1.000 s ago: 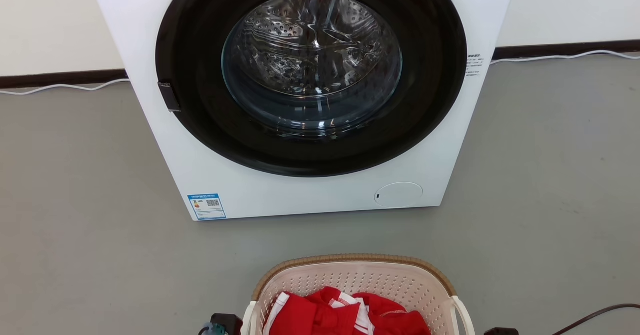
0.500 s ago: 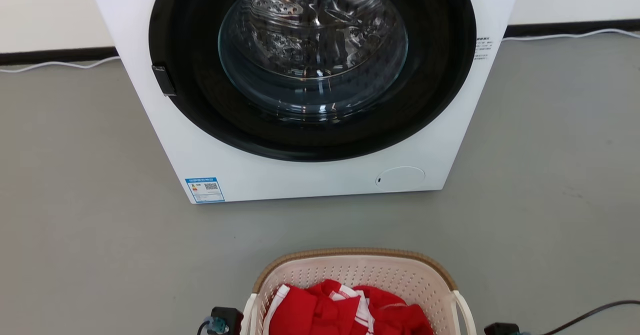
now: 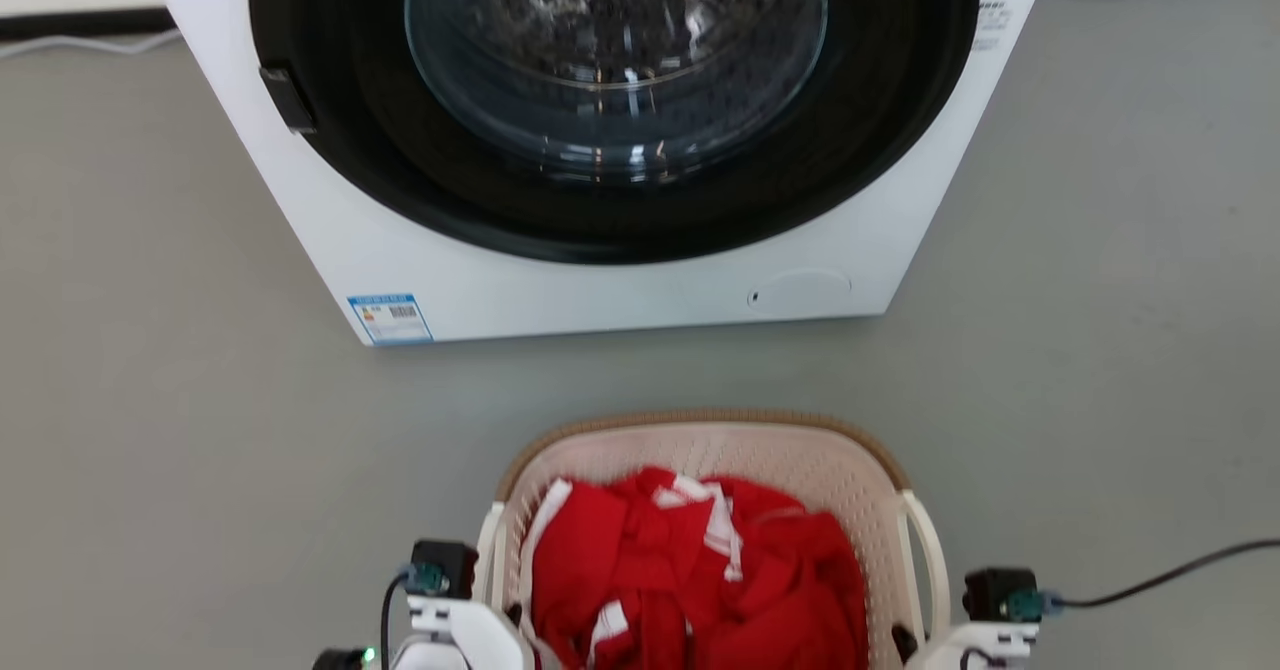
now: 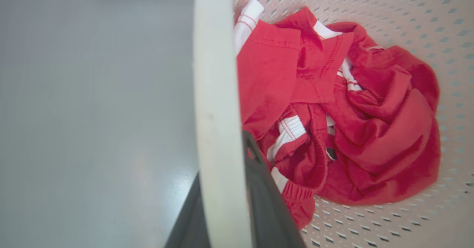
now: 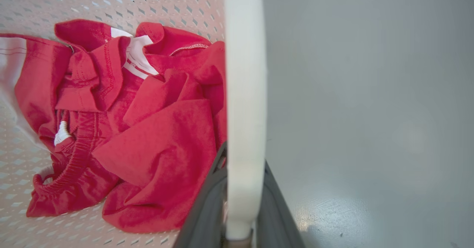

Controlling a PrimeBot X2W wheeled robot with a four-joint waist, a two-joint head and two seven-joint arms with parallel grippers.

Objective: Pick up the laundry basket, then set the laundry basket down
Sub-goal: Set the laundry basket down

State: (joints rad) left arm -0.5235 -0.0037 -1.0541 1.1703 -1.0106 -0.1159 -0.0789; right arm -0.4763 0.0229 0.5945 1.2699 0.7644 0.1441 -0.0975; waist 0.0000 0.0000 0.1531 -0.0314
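The laundry basket (image 3: 800, 460) sits low in the middle of the head view, over the grey floor (image 3: 180, 400). A strip of bare floor lies between its brown rim and the front of the washing machine (image 3: 600, 300), which stands between the basket and the floor's far edge at the wall. We cannot tell whether its base rests on the floor or hangs just clear of it.

It is a perforated plastic shell, so we judge it light but stiff enough to hold its shape. The heap of red clothing (image 3: 690, 570) inside is soft and should add little weight, though it may slump to one side if the basket tips. The smooth white handles, thin hoops standing at each short side, are the places to hold, and they are probably a little slippery.

The left jaws are clamped on the left handle (image 4: 216, 92). One of the dark left fingers (image 4: 266, 211) presses on the clothing side and the other on the floor side. The right jaws grip the right handle (image 5: 244, 92) in the same way, the right fingers (image 5: 203, 211) hugging both faces of the hoop.

We reckon the two arms must move level and together, or the basket will tilt and the hoops may slide in the grip. A black cable (image 3: 1170, 570) runs from the right wrist out over the floor, apart from the basket.
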